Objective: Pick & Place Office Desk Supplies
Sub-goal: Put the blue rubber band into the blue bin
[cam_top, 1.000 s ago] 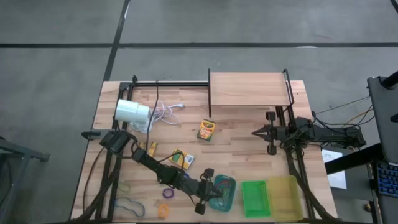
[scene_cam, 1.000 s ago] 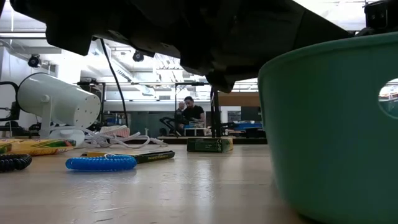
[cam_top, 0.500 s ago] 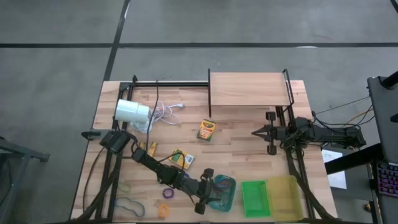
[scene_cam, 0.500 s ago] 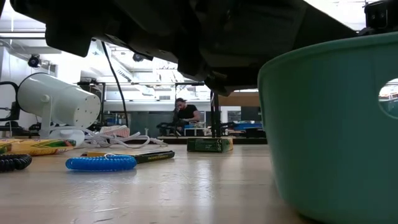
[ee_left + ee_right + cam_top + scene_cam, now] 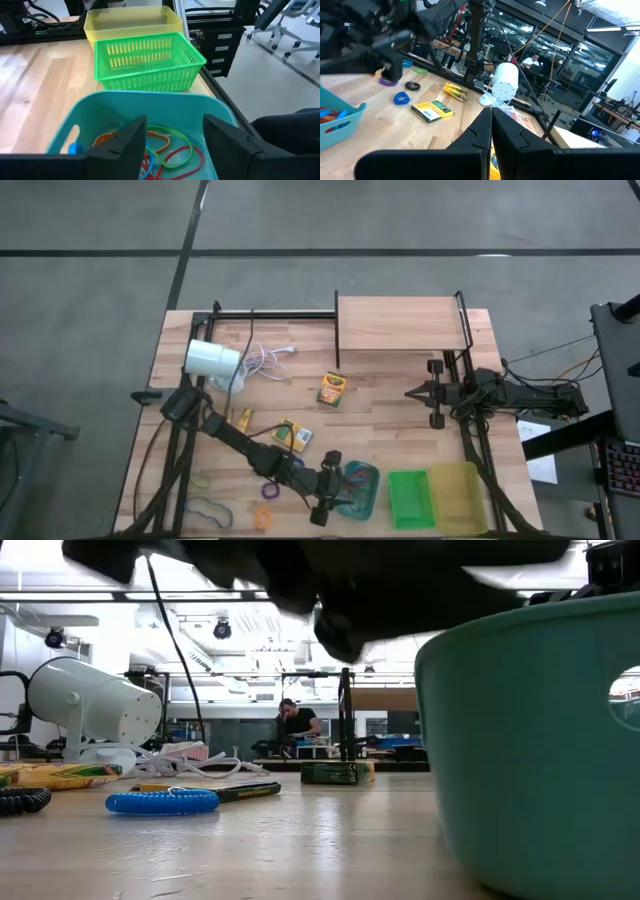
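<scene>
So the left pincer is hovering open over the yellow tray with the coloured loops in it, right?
Not quite. In the left wrist view the left pincer hovers open over the teal tray, which holds the coloured loops. The yellow tray sits farther off, beyond the green one.

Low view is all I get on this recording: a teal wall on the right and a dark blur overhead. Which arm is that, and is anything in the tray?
Observer: That blur is the left gripper, over the teal tray; its fingers are apart and hold nothing.
Operator: And inside the tray?
Observer: The left wrist view shows thin loops lying on the tray's floor: green, orange and red ones.
Operator: Where is the other arm?
Observer: The right gripper waits shut above the table's right side, beside the wooden shelf.
Operator: More trays past the teal one?
Observer: Yes, a green basket, then a yellow tray.
</scene>
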Action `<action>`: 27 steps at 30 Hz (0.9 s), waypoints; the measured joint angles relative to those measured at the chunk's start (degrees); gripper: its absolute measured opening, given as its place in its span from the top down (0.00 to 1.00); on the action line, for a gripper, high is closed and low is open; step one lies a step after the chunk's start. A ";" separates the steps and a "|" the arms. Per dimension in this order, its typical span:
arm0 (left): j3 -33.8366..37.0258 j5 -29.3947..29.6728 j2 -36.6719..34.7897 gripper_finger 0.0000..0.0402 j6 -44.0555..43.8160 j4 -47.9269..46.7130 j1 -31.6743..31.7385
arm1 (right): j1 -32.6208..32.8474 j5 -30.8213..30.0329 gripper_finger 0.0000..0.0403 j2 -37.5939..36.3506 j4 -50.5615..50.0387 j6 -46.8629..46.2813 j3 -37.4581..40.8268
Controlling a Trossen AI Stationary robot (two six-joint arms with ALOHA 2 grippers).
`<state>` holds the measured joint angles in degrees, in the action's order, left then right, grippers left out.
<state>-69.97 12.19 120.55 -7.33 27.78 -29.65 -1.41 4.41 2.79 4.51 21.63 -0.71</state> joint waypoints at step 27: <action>-11.12 21.80 -16.78 0.52 -65.92 -66.28 -16.18 | 0.02 -0.01 0.98 0.00 0.03 -0.01 -0.02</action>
<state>-81.09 33.99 103.77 -73.25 -38.50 -45.83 -1.39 4.40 2.79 4.55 21.62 -0.73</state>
